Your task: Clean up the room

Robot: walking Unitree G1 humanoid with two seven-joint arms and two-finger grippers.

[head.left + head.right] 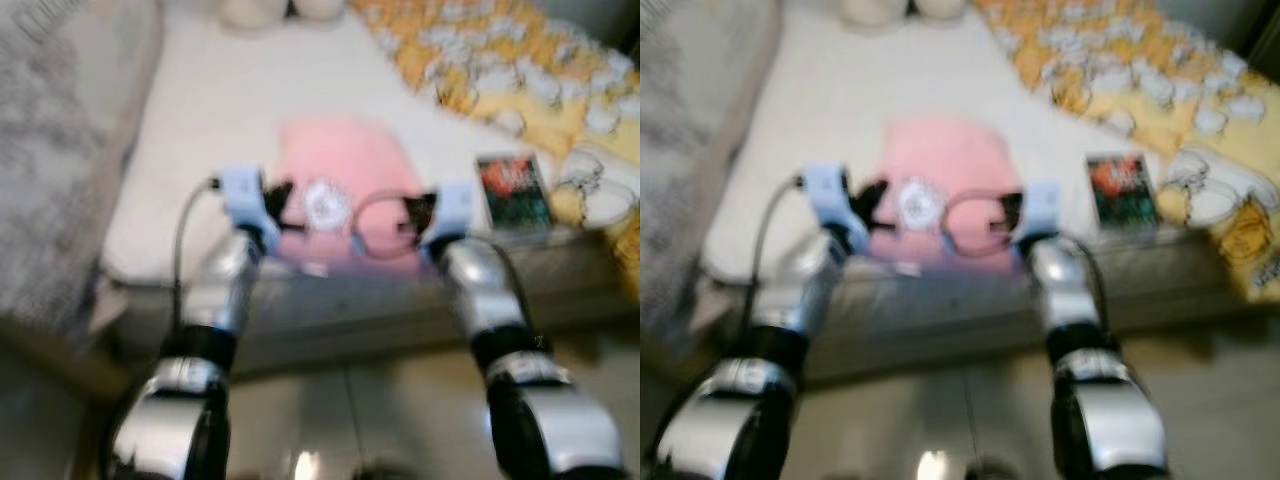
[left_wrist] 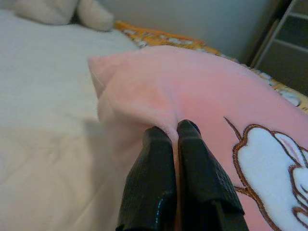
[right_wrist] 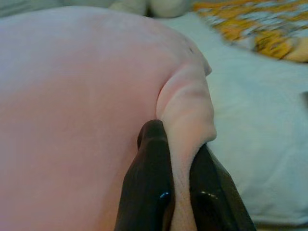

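A pink pillow [image 1: 345,175] with a white cartoon patch lies at the near edge of the white bed [image 1: 200,120]. My left gripper [image 1: 278,198] holds its near left edge. In the left wrist view its black fingers [image 2: 159,159] are pinched shut on a fold of the pink pillow [image 2: 192,91]. My right gripper [image 1: 418,212] holds the near right edge. In the right wrist view the fingers [image 3: 154,163] clamp a ridge of the pink pillow [image 3: 72,96]. Both head views are blurred.
A dark book [image 1: 513,190] lies on the bed to the right of the pillow. A yellow patterned blanket [image 1: 520,70] covers the bed's far right. A cream plush toy sits at the far end. A grey fabric mass [image 1: 60,120] rises on the left. Pale floor [image 1: 360,410] lies below.
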